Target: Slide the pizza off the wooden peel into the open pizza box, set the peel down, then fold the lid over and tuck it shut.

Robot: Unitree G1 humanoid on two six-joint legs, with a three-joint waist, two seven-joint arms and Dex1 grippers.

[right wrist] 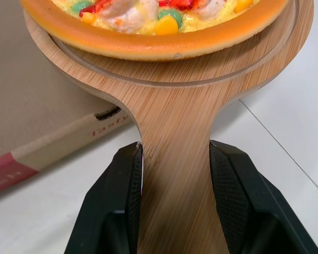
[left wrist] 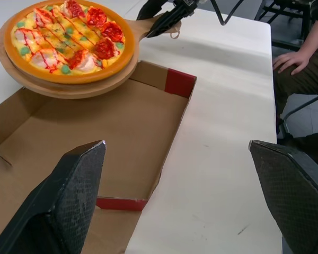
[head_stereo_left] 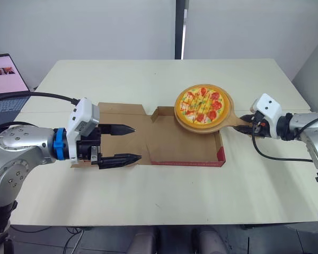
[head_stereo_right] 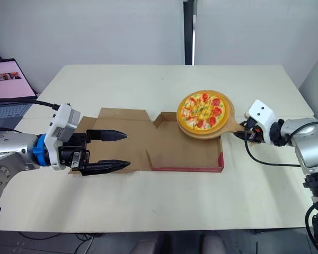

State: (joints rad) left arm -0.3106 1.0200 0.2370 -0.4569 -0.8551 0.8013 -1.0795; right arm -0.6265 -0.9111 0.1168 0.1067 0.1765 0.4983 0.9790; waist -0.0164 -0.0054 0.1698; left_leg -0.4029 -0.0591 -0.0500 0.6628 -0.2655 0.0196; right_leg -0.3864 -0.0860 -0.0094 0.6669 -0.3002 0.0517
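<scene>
fingers of the left gripper (head_stereo_left: 137,142) stood wide apart above the flattened lid (head_stereo_left: 122,112) of the open pizza box (head_stereo_left: 183,142) on the worktop (head_stereo_left: 148,79). beyond, the pizza (head_stereo_left: 202,104) sat on the wooden peel (head_stereo_left: 229,113), held over the box's far right corner. the right gripper (right wrist: 176,149) had its 2 fingers clamped on the peel's handle. a laptop (head_stereo_left: 5,79) stood at the far left.
</scene>
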